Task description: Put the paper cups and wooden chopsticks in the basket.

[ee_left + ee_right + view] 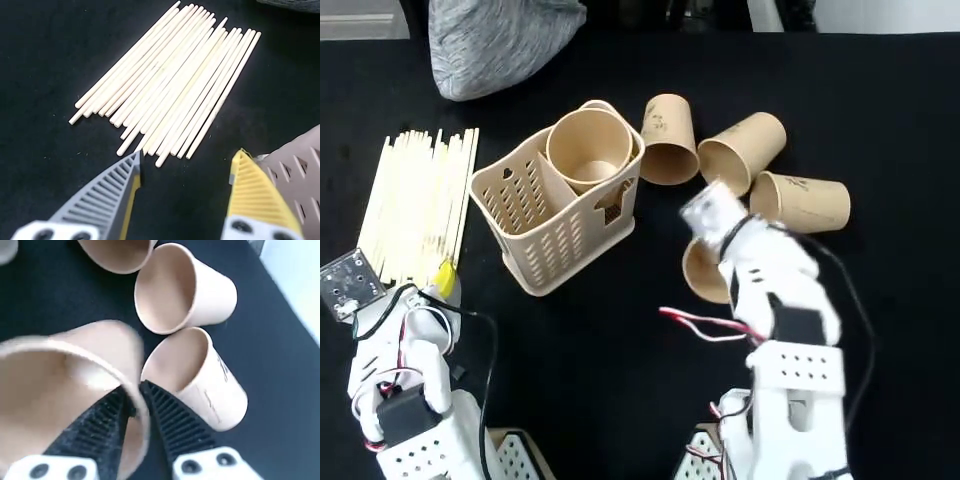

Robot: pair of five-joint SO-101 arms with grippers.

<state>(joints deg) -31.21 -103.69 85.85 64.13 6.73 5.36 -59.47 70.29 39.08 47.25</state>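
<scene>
Done: one paper cup (588, 150) in basket (555, 245). Remaining: cup (60, 385) pinched by right claw (135, 388), three loose cups (745, 150), chopsticks (170, 85) under part-open left claw (189, 152).

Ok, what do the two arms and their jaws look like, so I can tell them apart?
Both arms are white plastic with black motor blocks. The left arm has ribbed, pointed jaws, one grey and one yellow, and a black cable looping beside it. The right arm has black ribbed jaws, with red and white wires at its side.
</scene>
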